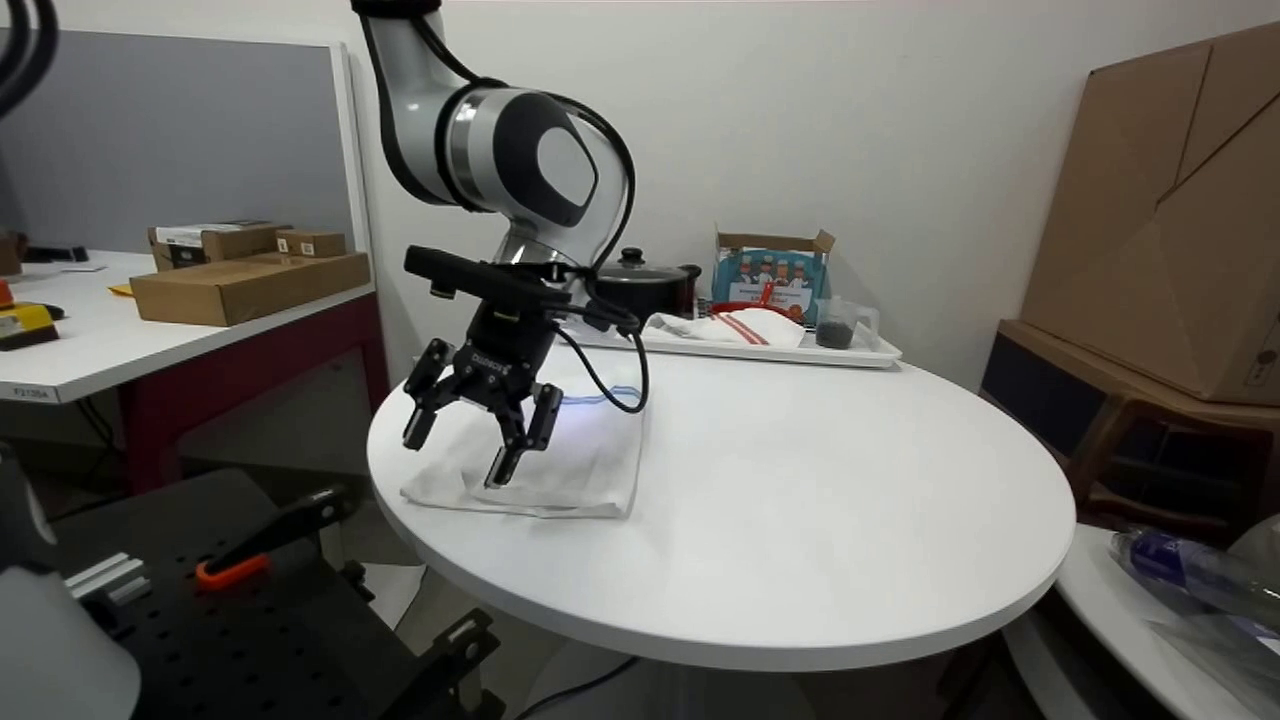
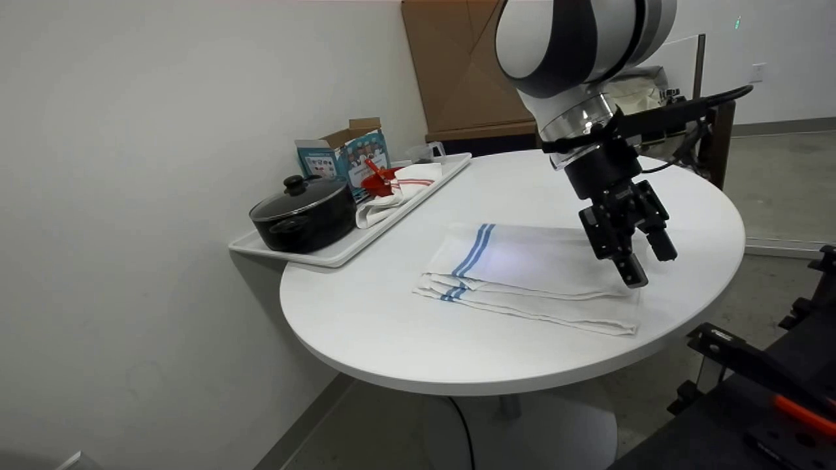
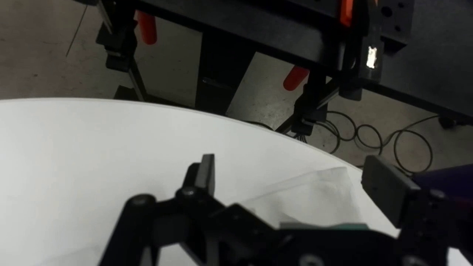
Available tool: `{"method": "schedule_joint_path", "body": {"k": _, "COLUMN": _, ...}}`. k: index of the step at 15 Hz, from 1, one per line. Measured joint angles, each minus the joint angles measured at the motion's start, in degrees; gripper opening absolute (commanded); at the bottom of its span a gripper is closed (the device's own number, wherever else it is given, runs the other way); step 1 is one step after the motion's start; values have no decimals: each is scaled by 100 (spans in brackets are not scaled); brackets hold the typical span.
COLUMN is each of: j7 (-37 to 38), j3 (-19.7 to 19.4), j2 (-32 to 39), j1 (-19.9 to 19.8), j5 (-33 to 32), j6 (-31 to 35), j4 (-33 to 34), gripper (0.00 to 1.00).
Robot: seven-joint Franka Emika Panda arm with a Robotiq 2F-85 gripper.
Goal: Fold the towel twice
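Note:
A white towel with blue stripes [image 2: 542, 258] lies flat on the round white table, folded over, with layered edges and two sets of stripes showing in an exterior view. It also shows in an exterior view [image 1: 595, 470], partly behind the gripper. In the wrist view one towel corner [image 3: 321, 195] lies near the table edge, between the fingers in the picture; the rest is mostly hidden by the gripper. My gripper [image 1: 458, 449] is open and empty, tilted, above the towel's end by the table edge. It also shows in an exterior view [image 2: 648, 261] and in the wrist view [image 3: 295, 181].
A white tray [image 2: 343, 254] on the table by the wall holds a black pot [image 2: 304, 219], a red-striped cloth [image 1: 740, 327], a blue box [image 1: 770, 270] and a clear measuring cup [image 1: 835, 325]. A dark perforated robot stand [image 1: 230, 620] is beside the table edge.

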Motion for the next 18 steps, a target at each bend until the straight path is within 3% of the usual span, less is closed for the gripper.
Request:
{"method": "schedule_joint_path", "body": {"k": 8, "j7": 8, "j3": -124, "j2": -439, "j1": -422, "j5": 1251, "j6": 1300, "j4": -392, "gripper": 100}}
{"method": "schedule_joint_path", "body": {"k": 18, "j7": -58, "j3": -719, "j2": -799, "j1": -968, "j5": 1391, "j6": 1585, "j4": -362, "gripper": 100}}
